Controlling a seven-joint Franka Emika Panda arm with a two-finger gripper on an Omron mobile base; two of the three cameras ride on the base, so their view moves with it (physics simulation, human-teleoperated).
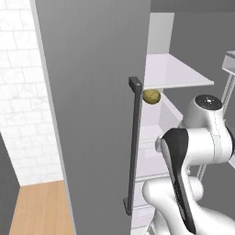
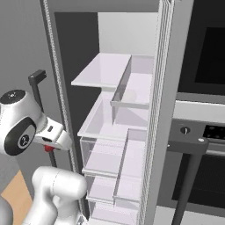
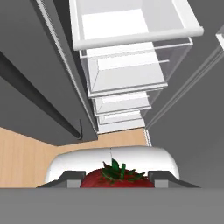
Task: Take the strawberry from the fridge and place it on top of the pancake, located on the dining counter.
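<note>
My gripper (image 3: 117, 178) is shut on the strawberry (image 3: 114, 177), a small red berry with green leaves held between the two fingers. From the right base view, the hand (image 2: 53, 136) hangs outside the fridge (image 2: 110, 70), low on its left, with a bit of red strawberry (image 2: 48, 148) below it. The fridge's right door is open and shows white shelves and clear drawers (image 3: 127, 74). Its left door (image 1: 92, 114) is closed and has a dark bar handle (image 1: 134, 147). The pancake and the dining counter are out of view.
A round yellow-green fruit (image 1: 151, 96) sits on a fridge shelf just past the closed door's edge. A black-windowed wall oven (image 2: 206, 57) stands right of the fridge. Below is light wood floor (image 1: 36, 211), and a white tiled wall (image 1: 23, 92) lies to the left.
</note>
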